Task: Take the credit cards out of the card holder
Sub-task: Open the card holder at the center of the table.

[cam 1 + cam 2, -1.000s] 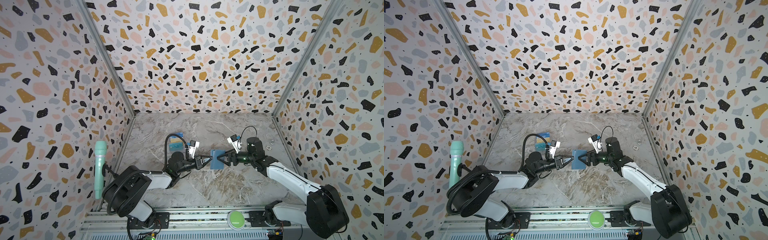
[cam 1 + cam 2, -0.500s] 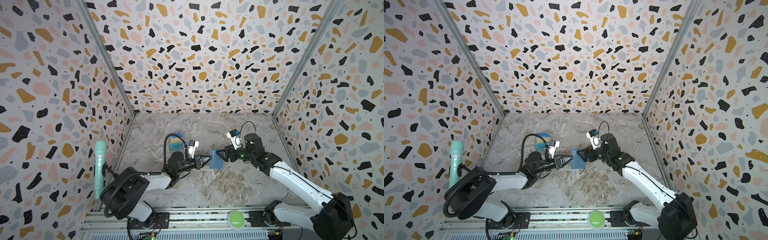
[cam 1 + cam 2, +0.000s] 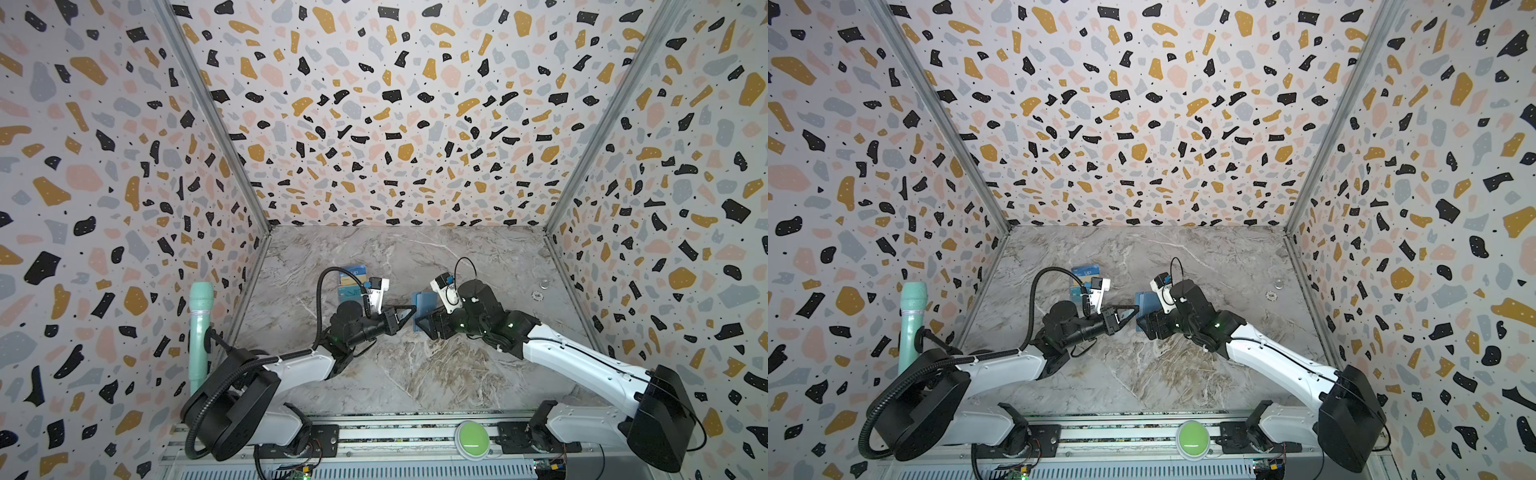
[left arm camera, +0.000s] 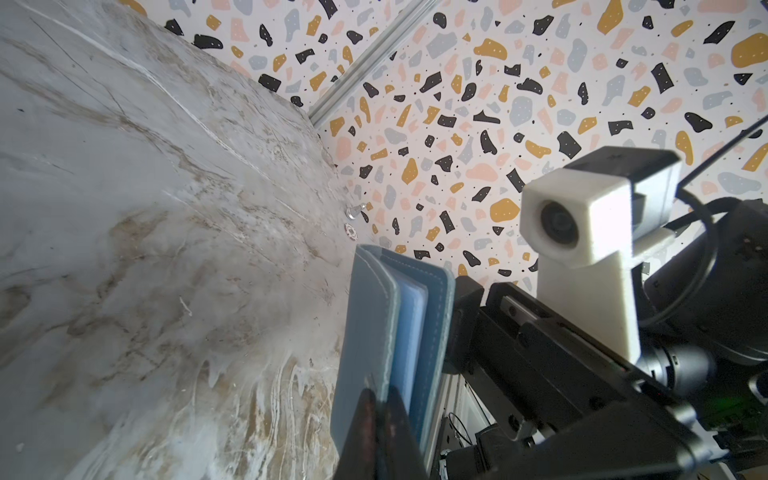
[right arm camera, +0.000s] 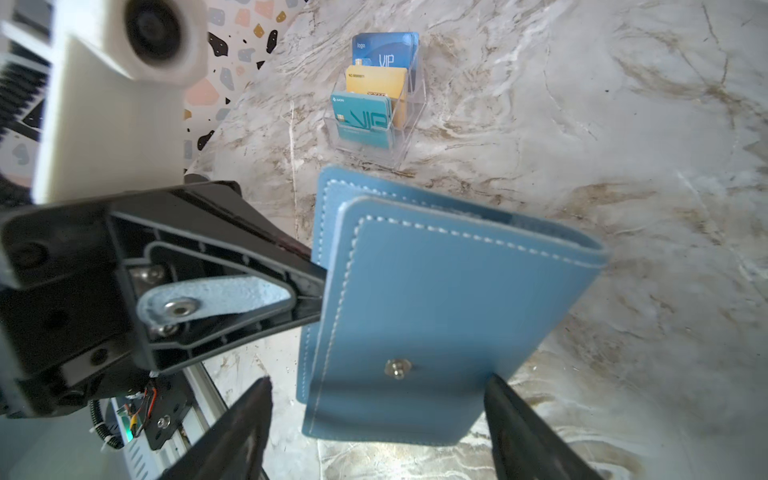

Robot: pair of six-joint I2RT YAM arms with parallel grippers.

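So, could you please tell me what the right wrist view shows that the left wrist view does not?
Only the right wrist view shows the clear case of stacked cards, plus the snap tab and snap stud of the card holder. Only the left wrist view shows the clear sleeves between the covers and two small metal pieces by the wall. Both show the card holder pinched by the shut left gripper, and the marble table.

Your card holder (image 5: 436, 299) was dusty blue with white stitching. Your clear stand (image 5: 370, 154) showed a blue card (image 5: 386, 48), a yellow card (image 5: 376, 81) and a teal card (image 5: 361, 118). Your table (image 3: 415, 365) was grey-brown marble; your walls (image 3: 395, 104) were white with black, ochre, pink and grey flecks.
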